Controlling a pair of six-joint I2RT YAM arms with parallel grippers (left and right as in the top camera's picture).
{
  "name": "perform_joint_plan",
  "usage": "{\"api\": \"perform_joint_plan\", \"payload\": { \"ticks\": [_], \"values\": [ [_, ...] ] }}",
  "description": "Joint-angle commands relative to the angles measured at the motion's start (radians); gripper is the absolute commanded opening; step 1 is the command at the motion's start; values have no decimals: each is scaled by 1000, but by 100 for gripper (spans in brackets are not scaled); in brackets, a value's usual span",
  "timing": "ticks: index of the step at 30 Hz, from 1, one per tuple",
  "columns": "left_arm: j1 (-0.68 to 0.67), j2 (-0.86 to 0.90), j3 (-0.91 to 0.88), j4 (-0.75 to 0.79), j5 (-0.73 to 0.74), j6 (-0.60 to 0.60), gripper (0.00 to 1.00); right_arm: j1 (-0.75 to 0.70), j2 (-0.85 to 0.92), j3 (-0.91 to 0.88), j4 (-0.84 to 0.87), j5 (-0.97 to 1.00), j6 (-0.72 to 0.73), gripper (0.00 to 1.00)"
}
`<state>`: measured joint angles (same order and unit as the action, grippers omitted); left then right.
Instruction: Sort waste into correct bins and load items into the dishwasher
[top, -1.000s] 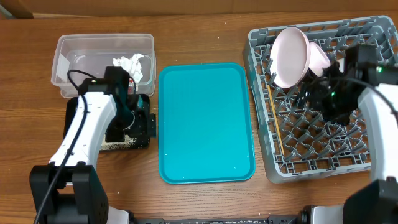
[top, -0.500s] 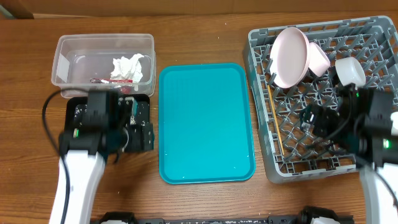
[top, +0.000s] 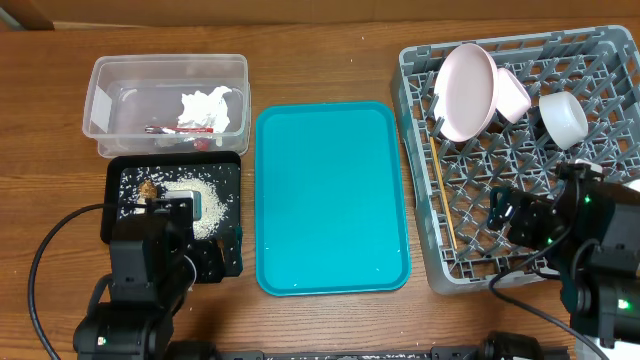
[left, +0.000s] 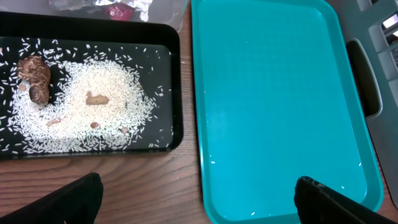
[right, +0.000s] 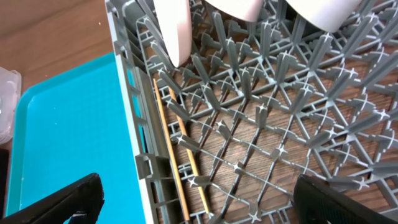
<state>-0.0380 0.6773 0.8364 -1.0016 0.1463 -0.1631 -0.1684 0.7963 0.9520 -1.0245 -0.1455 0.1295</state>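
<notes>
The clear tub holds a crumpled white napkin and a red-and-silver wrapper. In front of it the black tray carries rice grains and a brown scrap. The grey dish rack holds an upright pale plate, a bowl, a white cup and chopsticks along its left side. My left gripper hangs open over the table edge between the black tray and the teal tray. My right gripper stands open over the rack's near half, empty.
A large teal tray lies bare in the middle, with a few stray grains near its front edge. Bare wooden table shows behind the tray. The rack's near half holds only upright pegs and the chopsticks.
Both arms have drawn back toward the near edge. The left one has risen, uncovering the rice. The right one has left the rack's back, uncovering the white cup.
</notes>
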Motion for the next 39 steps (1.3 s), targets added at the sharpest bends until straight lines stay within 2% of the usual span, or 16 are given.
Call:
{"api": "perform_joint_plan", "payload": {
  "ticks": [1, 24, 32, 39],
  "values": [
    [-3, 6, -16, 4, 8, -20, 100, 1, 9, -9, 2, 14, 5, 100],
    [-3, 16, -16, 4, 7, -20, 100, 1, 163, -11, 2, 14, 5, 100],
    [-3, 16, -16, 4, 7, -20, 100, 15, 70, -11, 2, 14, 6, 100],
    [-3, 16, -16, 4, 8, -20, 100, 119, -93, -11, 2, 14, 5, 100]
  ]
}}
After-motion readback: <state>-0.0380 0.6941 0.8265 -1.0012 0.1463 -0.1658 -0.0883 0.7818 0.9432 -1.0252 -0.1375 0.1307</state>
